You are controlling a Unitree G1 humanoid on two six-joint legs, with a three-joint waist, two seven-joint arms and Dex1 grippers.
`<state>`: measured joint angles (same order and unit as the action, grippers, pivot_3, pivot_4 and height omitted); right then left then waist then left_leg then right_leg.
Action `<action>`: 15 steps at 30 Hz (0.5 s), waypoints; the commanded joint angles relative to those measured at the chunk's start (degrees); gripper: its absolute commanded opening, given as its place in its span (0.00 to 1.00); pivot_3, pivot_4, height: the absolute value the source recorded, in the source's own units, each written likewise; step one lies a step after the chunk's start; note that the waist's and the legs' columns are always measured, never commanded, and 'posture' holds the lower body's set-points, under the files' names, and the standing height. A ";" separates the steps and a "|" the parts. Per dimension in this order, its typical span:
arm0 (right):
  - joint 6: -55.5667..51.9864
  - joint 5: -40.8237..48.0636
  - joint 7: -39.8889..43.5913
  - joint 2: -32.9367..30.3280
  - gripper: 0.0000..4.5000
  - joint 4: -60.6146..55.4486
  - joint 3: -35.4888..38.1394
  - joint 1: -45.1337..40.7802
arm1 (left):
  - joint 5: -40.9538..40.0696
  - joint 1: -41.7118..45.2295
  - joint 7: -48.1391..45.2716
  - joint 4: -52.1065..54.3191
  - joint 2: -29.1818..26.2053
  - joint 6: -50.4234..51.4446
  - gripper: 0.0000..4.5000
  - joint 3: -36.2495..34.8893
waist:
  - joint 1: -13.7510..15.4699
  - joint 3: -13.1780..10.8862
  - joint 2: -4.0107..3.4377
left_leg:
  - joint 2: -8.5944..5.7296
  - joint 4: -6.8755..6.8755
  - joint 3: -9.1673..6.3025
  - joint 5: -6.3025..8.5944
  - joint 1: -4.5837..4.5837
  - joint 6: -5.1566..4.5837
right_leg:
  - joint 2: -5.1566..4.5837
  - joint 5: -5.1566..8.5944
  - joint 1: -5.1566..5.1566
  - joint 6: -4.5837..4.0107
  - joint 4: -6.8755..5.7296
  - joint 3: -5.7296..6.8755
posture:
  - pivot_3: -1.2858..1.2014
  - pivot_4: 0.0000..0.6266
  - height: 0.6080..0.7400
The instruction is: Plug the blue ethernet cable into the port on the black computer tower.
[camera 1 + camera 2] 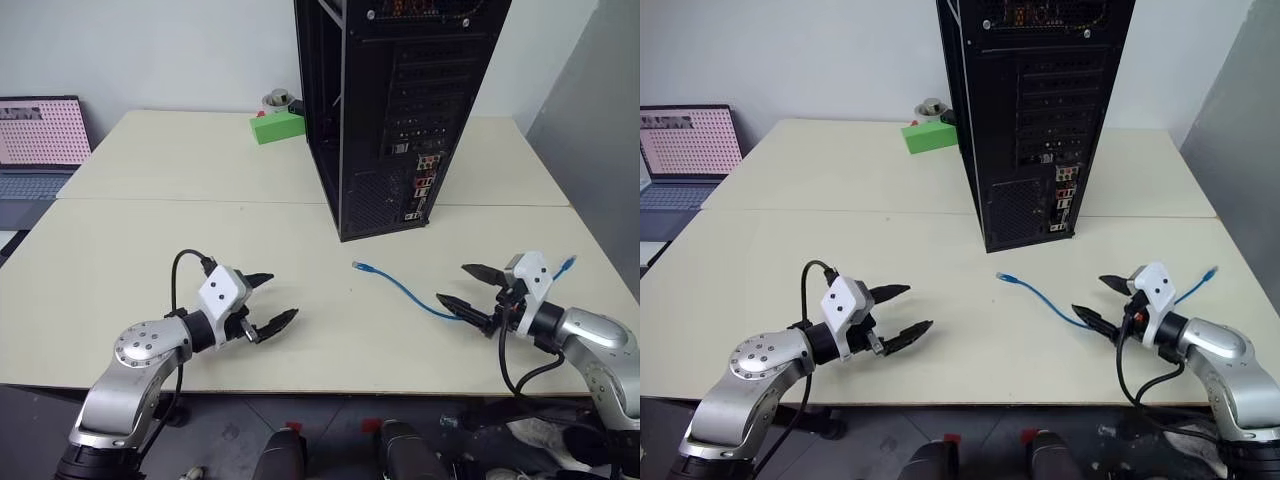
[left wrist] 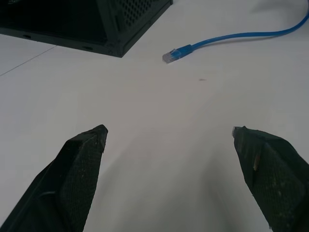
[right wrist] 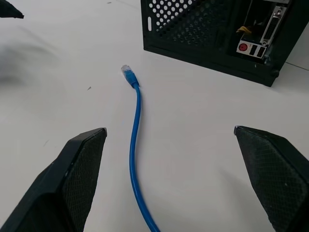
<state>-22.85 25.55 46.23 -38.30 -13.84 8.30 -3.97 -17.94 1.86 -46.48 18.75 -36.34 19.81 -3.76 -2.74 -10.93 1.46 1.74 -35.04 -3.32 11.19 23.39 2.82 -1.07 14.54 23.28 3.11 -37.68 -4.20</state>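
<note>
The left gripper (image 1: 268, 300) hovers just above the table (image 1: 150, 230) with its two black fingers spread wide, holding and touching nothing. The right gripper (image 1: 470, 288) is spread just as wide and also empty; in the head views the cable (image 3: 136, 145) runs under it, passing between its fingers in the right wrist view without touching either. The fingers (image 2: 79, 174) are tapered black wedges with a fine cross-hatched grip texture on their inner faces.

The cable is a thin, smooth, bright blue cord lying in a loose curve on the table in front of the tower (image 1: 400, 110). One clear plug (image 1: 358, 266) rests near the tower's base, well apart from the left gripper; the other end (image 1: 567, 266) lies beyond the right wrist. Neither plug is in the tower.

The tower is a tall black metal box standing upright, its rear face toward the robot, with slotted covers, a perforated mesh patch and a column of small coloured connectors (image 1: 424, 185); the port itself is too small to pick out. The table is a matte, pale cream surface, with a seam running across it.
</note>
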 commanded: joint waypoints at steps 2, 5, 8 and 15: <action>0.86 -0.33 0.67 -0.88 1.00 -1.69 0.44 -0.48 | -0.80 -0.34 -1.87 2.84 -1.18 -1.52 0.99 -0.01 | 0.00 0.00 0.00 | 0.00 0.00 0.00 0.00 0.00 0.00 | 0.00 0.00 0.00 0.00 0.00 0.00 | 0.52 0.24 1.00; 0.93 -0.81 0.59 -0.86 1.00 -1.57 -0.06 -0.57 | -0.26 -0.18 -1.99 2.87 -1.31 -1.35 0.99 0.30 | 0.00 0.00 0.00 | 0.00 0.00 0.00 0.00 0.00 0.00 | 0.00 0.00 0.00 0.00 0.00 0.00 | 0.52 0.24 1.00; 0.97 -1.25 0.44 -0.64 1.00 -1.44 -0.77 -0.83 | -0.05 -0.06 -2.23 2.98 -1.33 -1.16 0.99 0.67 | 0.00 0.00 0.00 | 0.00 0.00 0.00 0.00 0.00 0.00 | 0.00 0.00 0.00 0.00 0.00 0.00 | 0.52 0.24 1.00; 1.37 -4.75 -1.16 2.47 1.00 1.58 -6.08 -5.98 | 1.20 1.05 -1.96 2.95 -1.15 -1.44 0.99 2.81 | -0.24 0.00 0.00 | 0.01 0.00 0.00 0.00 -0.01 0.00 | 0.01 0.00 0.01 0.00 -0.02 0.00 | 0.52 0.24 1.00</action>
<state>-22.72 21.70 45.77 -36.39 -12.52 2.97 -8.24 -17.19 2.07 -48.24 19.87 -36.96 19.50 -1.50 -2.98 -10.93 1.46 1.75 -35.04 -3.32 11.19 23.37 2.82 -1.06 14.53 23.29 3.11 -37.71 -4.19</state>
